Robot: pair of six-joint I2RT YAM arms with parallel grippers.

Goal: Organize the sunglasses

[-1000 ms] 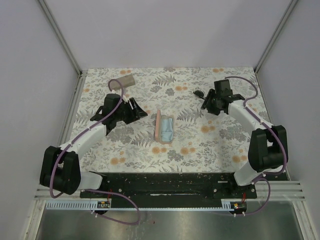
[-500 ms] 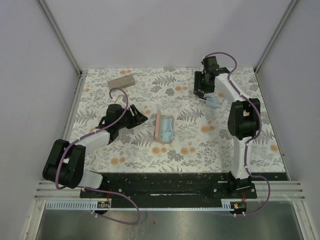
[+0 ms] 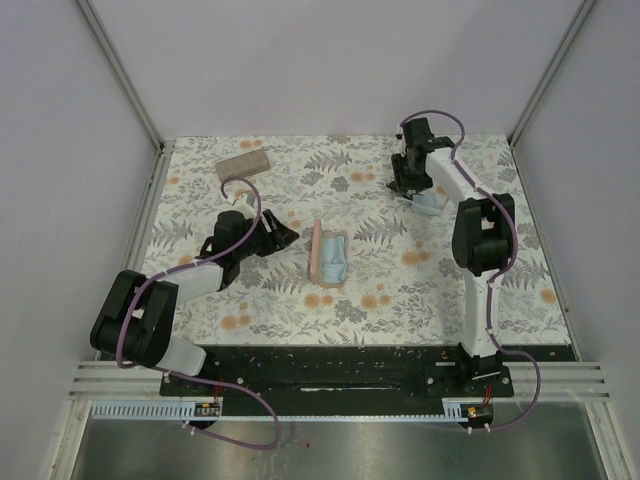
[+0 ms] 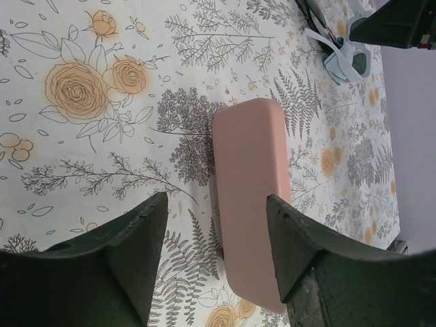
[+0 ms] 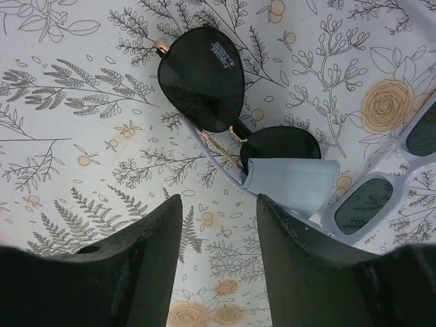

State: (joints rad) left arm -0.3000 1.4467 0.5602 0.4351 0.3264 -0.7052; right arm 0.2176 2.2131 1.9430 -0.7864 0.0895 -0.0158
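Observation:
The black-framed sunglasses point(image 5: 204, 78) lie folded on the floral table, just ahead of my right gripper point(image 5: 218, 204), which is open and empty above the table. The white-framed sunglasses point(image 5: 381, 197) lie to their right, and also show in the left wrist view point(image 4: 344, 58). A light blue cloth point(image 5: 289, 184) lies over the black pair's second lens. In the top view the right gripper point(image 3: 403, 183) hovers at the far right. My left gripper point(image 3: 285, 232) is open and empty, its fingers point(image 4: 136, 238) above the table to the left of the pink case point(image 4: 252, 197).
The pink case point(image 3: 318, 252) lies open mid-table with a blue cloth point(image 3: 335, 258) inside. A tan case point(image 3: 243, 160) lies at the far left. A blue cloth point(image 3: 428, 204) sits by the right gripper. White walls and metal rails bound the table.
The right arm moved farther back and lowered, over the sunglasses. The left gripper lowered a little beside the pink case.

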